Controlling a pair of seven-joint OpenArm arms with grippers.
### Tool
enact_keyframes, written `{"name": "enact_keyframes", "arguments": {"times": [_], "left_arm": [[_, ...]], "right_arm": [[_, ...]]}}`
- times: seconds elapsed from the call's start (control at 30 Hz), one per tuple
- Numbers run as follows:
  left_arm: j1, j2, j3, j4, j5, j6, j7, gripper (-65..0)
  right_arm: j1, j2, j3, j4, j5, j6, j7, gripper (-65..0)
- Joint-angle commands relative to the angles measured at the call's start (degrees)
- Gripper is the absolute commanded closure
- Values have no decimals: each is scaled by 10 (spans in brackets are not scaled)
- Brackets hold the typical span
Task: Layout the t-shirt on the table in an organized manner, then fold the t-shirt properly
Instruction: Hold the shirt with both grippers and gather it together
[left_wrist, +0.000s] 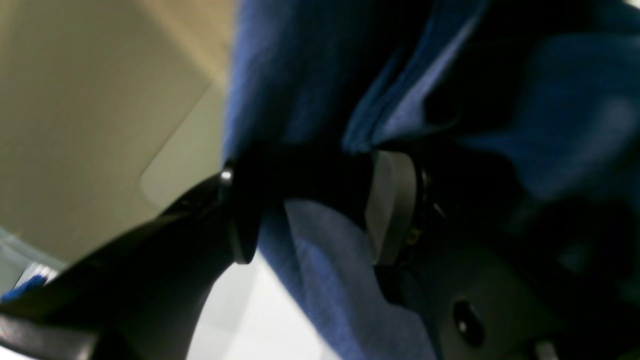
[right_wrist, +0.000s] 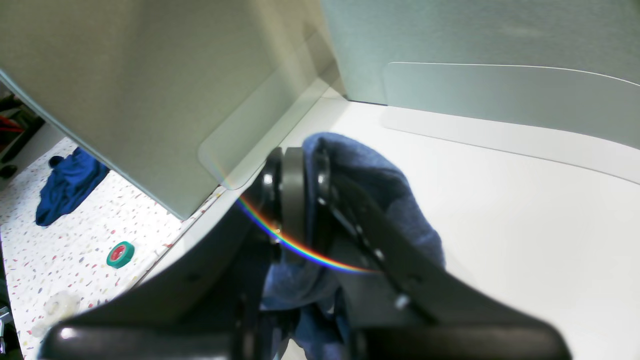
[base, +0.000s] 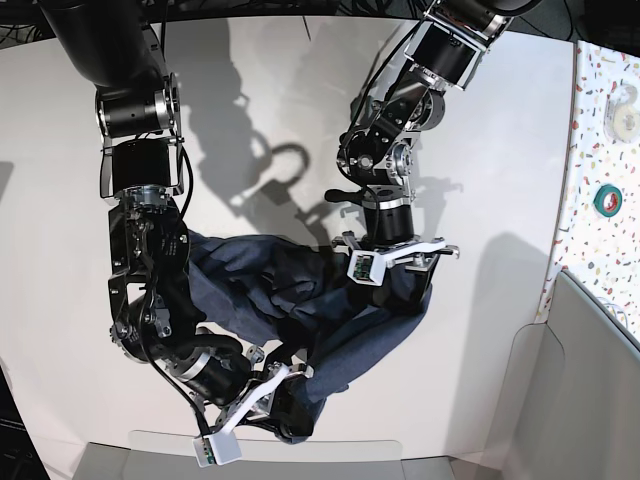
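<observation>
The dark navy t-shirt lies bunched and stretched between my two arms on the white table. My left gripper points only slightly down into the shirt's right part. In the left wrist view its jaws stand partly open, with blurred folds of the t-shirt draped between and over them. My right gripper is near the table's front edge. In the right wrist view it is shut on a fold of the t-shirt, which hangs over the fingers above the table.
A speckled side surface at the right carries a green tape roll and a white roll. A bright-blue cloth lies on it. Grey partition panels stand at the front right corner.
</observation>
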Motion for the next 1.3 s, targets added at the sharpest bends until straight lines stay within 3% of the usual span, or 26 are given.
{"name": "enact_keyframes", "arguments": {"times": [0.0, 0.43, 0.67, 1.27], "left_arm": [[-9, 6, 2, 9, 11, 5, -13, -296], [-11, 12, 5, -25, 10, 5, -19, -296], [-17, 19, 50, -68, 10, 5, -19, -296], [-66, 20, 44, -68, 9, 5, -15, -286]], "right_arm": [[20, -2, 1, 12, 11, 6, 17, 0], [20, -4, 1, 12, 12, 6, 17, 0], [20, -4, 1, 12, 12, 6, 17, 0], [13, -4, 2, 13, 14, 6, 17, 0]]}}
